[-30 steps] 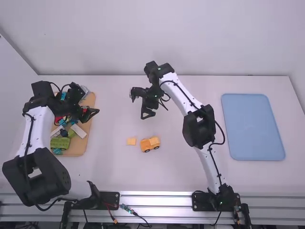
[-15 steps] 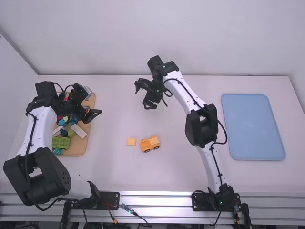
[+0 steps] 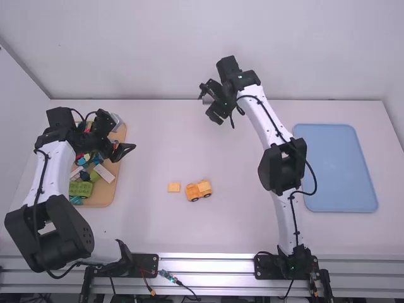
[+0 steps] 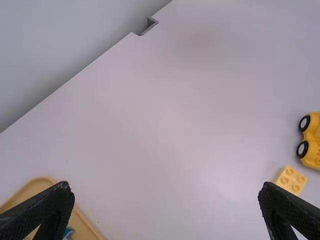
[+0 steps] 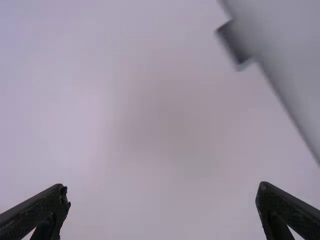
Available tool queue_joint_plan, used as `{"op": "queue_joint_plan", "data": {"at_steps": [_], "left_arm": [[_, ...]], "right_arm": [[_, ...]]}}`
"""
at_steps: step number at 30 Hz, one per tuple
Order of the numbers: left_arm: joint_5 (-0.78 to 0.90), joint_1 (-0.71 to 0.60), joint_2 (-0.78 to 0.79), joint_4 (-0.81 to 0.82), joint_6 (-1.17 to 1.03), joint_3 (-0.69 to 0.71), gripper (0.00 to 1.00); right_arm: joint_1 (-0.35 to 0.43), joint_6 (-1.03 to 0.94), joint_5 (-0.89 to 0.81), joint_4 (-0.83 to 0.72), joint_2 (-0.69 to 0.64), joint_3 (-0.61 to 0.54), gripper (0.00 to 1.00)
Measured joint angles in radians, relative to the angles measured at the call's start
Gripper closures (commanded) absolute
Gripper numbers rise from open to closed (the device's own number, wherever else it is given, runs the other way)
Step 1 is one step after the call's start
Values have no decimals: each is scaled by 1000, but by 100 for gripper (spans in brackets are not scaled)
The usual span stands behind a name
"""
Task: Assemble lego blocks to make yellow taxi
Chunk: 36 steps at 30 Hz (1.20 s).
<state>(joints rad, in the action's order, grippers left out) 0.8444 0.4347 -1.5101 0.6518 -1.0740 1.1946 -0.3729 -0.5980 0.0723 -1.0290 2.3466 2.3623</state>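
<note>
Left black 2-finger gripper point(image 3: 124, 151): gapes wide, empty.
Right black 2-finger gripper point(image 3: 216, 115): gapes wide, empty.
Yellow plastic wheeled car point(image 3: 199, 190): sits near small square yellow plastic block point(image 3: 173, 187), mid-table.

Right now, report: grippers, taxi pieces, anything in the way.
Left gripper open, empty, near block tray. Right gripper open, empty, toward the far side of the table. Yellow wheeled piece, small yellow block apart. Left arm partly covers tray.

You have a blue tray point(image 3: 336, 167) near the table's point(image 3: 145, 221) right edge, a grey notch point(image 4: 149, 27) in the far edge.
</note>
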Motion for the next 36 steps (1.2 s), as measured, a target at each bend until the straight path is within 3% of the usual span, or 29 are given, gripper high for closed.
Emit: {"op": "queue_joint_plan", "data": {"at_steps": [4,8,12,13,14,15,20,28,31,36], "left_arm": [[2,0,0,2,0,0,1],[2,0,0,6,0,0,1],[20,-8,0,12,-1,0,1],[20,-8,0,12,-1,0,1],[23,-21,0,17,-5,0,1],[24,-38,0,21,-15,0,1],[29,-148,0,13,-63,-21,1],[97,-289,0,21,-365,-178,1],[152,-282,0,8,-474,-238,1],[245,-269,0,-154,-579,-399,1]], "right_arm": [[54,43,-24,52,-56,-49,1],[103,48,-20,200,-154,-282,1],[90,39,-10,457,-335,-658,1],[90,39,-10,457,-335,-658,1],[67,21,14,567,-431,-814,1],[45,3,52,667,-519,-940,1],[3,-41,314,1003,-802,-1323,1],[67,-63,602,1231,-814,-1654,1],[66,-66,652,1259,-811,-1699,1],[37,-224,748,1204,-811,-1736,1]]}}
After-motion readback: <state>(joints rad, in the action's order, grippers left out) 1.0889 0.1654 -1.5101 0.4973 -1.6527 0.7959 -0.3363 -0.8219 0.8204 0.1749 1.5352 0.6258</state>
